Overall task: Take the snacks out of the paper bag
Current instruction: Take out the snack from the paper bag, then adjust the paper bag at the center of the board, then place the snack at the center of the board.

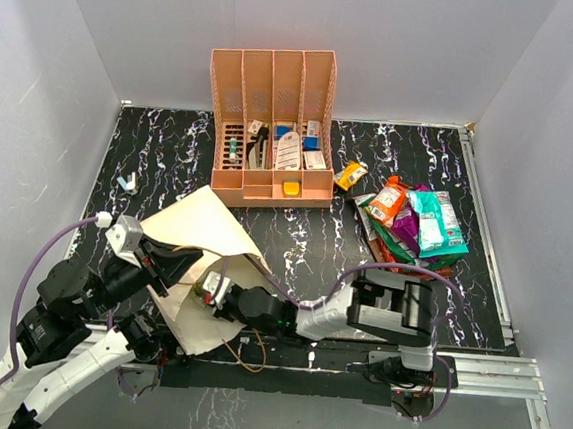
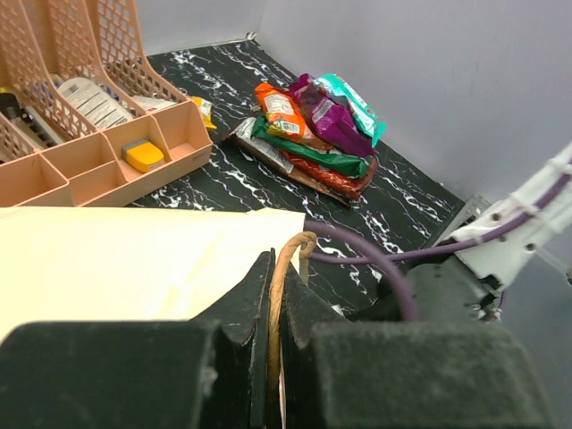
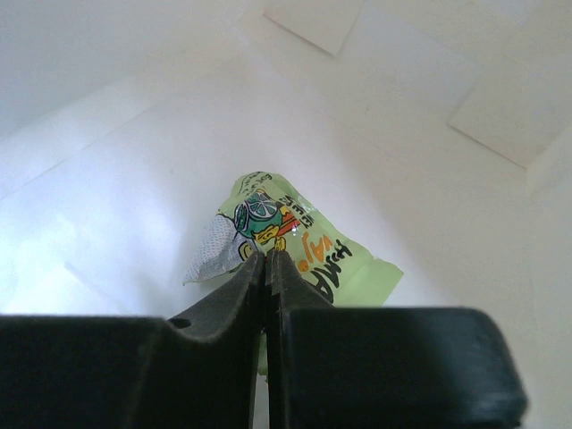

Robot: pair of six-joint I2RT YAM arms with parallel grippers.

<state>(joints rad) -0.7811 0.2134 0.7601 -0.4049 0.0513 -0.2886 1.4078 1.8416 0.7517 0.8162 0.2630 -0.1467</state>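
1. Lettering on green packet (image 3: pixel 313 264): tilted, illegible.
2. Right end effector (image 3: pixel 265 256): pinching that packet's edge inside paper bag (image 1: pixel 205 229).
3. Left end effector (image 2: pixel 273 264): clamped on bag's cord handle (image 2: pixel 277 304).
4. Other snacks (image 1: pixel 416 221): piled on table (image 1: pixel 304 246).

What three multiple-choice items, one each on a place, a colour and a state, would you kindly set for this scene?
1. The snack pile lies: A. right of the peach organizer; B. left of it; C. inside it.
2. The packet in the right claw is: A. red; B. purple; C. light green.
3. The left claw is: A. open; B. shut on the paper bag's cord handle; C. shut on a bottle.
Answers: A, the top view shows it there; C, green foil shows at the closed jaws; B, the cord is pinched.
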